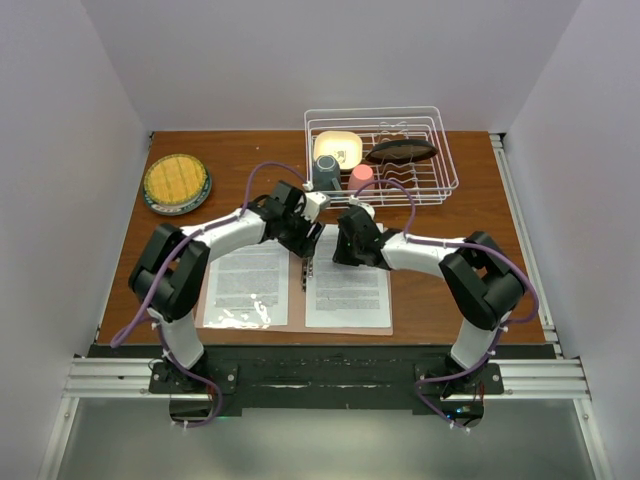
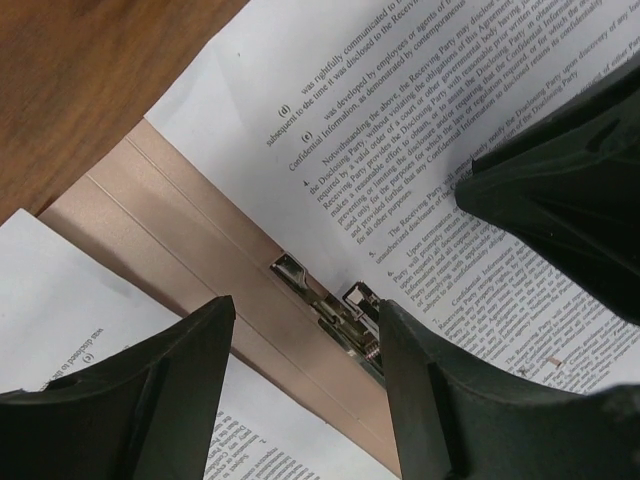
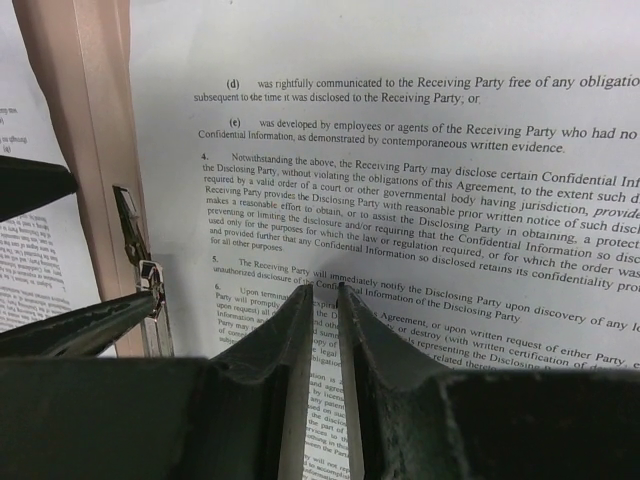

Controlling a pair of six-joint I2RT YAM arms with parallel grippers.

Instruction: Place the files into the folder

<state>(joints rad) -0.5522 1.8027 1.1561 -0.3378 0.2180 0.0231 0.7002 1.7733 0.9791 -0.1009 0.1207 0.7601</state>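
Our left gripper [image 2: 302, 325] hangs partly open, empty, astride the clip [image 2: 325, 300] on the folder [image 2: 170, 230]; our right gripper [image 3: 325, 300], nearly closed, touches the files [image 3: 420, 120] spread on it. Whether it pinches paper we cannot tell.

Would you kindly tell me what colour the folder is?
Salmon pink; the folder shows best in the left wrist view.
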